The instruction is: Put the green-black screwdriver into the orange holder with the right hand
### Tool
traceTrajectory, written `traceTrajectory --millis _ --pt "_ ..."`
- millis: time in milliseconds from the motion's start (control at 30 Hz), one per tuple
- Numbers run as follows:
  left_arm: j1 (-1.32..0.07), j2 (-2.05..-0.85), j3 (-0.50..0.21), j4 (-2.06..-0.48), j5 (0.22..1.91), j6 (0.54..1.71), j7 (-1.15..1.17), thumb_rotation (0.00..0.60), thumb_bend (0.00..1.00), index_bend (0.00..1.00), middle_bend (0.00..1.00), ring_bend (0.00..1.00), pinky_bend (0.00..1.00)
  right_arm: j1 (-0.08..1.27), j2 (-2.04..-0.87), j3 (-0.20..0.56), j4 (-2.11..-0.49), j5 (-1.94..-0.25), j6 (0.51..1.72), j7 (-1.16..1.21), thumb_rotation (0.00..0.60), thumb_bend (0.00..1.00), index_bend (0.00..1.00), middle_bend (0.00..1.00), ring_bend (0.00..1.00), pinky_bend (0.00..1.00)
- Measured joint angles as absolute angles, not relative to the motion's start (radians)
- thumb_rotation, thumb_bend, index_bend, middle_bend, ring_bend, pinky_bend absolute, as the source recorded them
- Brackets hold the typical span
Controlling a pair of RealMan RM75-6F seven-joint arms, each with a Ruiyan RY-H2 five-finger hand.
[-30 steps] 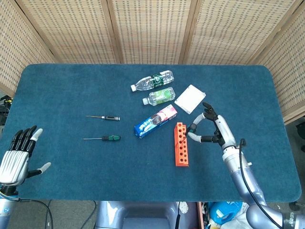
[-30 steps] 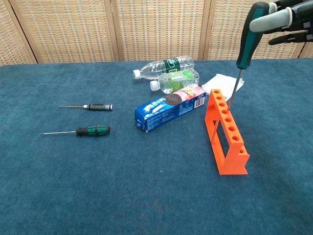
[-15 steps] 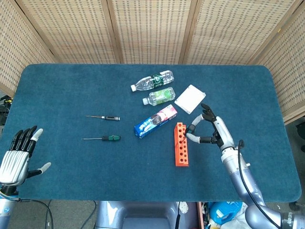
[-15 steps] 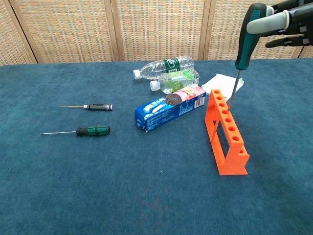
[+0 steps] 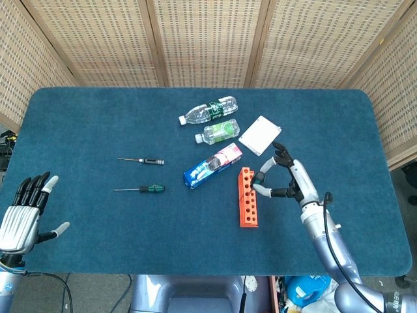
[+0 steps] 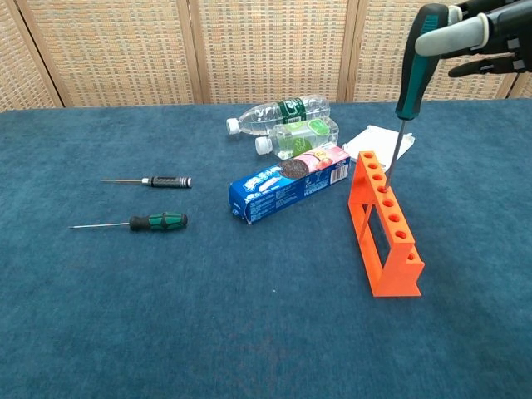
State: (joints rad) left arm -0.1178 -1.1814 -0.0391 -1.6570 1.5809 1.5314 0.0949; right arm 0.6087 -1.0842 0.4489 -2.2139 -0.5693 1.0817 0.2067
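My right hand [image 6: 480, 28] pinches a screwdriver with a green-black handle [image 6: 413, 56] near its top and holds it nearly upright. Its thin shaft reaches down to the far holes of the orange holder [image 6: 384, 226]; whether the tip is inside a hole I cannot tell. In the head view the right hand [image 5: 288, 182] sits just right of the orange holder [image 5: 247, 197]. A second green-black screwdriver [image 6: 140, 223] lies flat on the cloth at the left. My left hand [image 5: 23, 212] rests open at the near left edge.
A black-handled screwdriver [image 6: 151, 180] lies behind the green one. A blue biscuit pack [image 6: 287, 184], two plastic bottles [image 6: 287, 119] and a white box [image 5: 259, 135] sit beside and behind the holder. The blue table [image 5: 98, 124] is backed by wicker screens.
My right hand has shifted slightly left with the screwdriver, bringing its shaft closer over the holder's far end. The left hand has not moved.
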Motion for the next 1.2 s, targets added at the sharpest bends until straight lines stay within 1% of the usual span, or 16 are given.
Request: traceTrajectory --millis 500,800,1200 --pt "-0.117 -1.18 -0.038 -1.658 1.582 1.532 0.095 0.6 0.0 0.0 0.0 0.0 0.0 0.616 -1.094 0.442 -2.207 -0.559 1.083 0.2 0.6 0.2 0.67 0.0 0.0 0.0" --pt "-0.117 -1.181 -0.038 -1.657 1.581 1.532 0.096 0.6 0.0 0.0 0.0 0.0 0.0 0.624 -1.088 0.455 -2.205 -0.55 1.08 0.201 0.6 0.2 0.67 0.0 0.0 0.0" --pt "-0.117 -1.18 -0.038 -1.657 1.582 1.532 0.095 0.6 0.0 0.0 0.0 0.0 0.0 0.624 -1.086 0.452 -2.206 -0.547 1.08 0.201 0.6 0.2 0.67 0.0 0.0 0.0"
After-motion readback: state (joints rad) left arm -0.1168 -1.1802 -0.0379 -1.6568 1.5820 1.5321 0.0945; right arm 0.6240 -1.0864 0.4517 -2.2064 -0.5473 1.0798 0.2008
